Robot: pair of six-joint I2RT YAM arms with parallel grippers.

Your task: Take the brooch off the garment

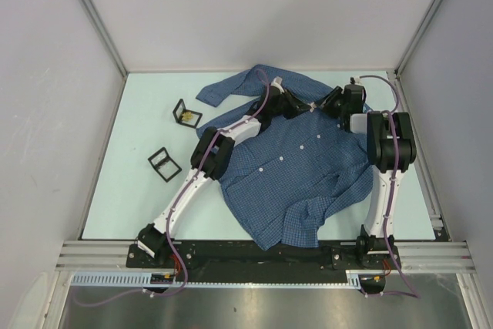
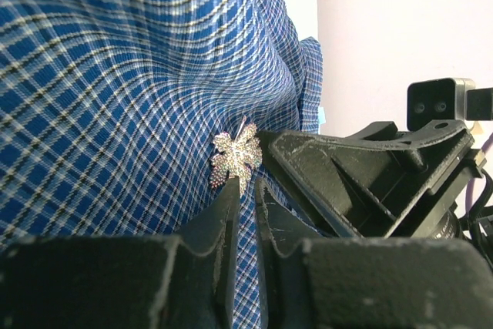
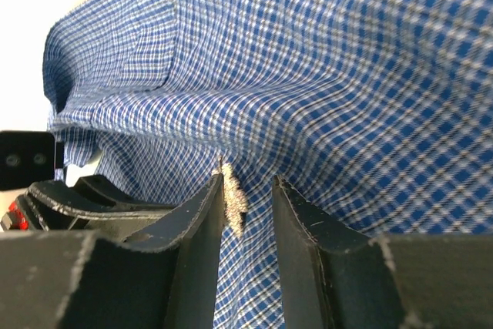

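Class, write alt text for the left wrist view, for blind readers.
A silver leaf-shaped brooch is pinned to the blue checked shirt. The left gripper points just beneath it; the right gripper reaches in beside it.

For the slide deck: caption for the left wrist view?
Left jaws, a slit apart, just under the leaf brooch on the checked shirt; right jaws beside it.

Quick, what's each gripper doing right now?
Left gripper: nearly closed under the brooch; grip cannot be told.
Right gripper: open, straddling the brooch.
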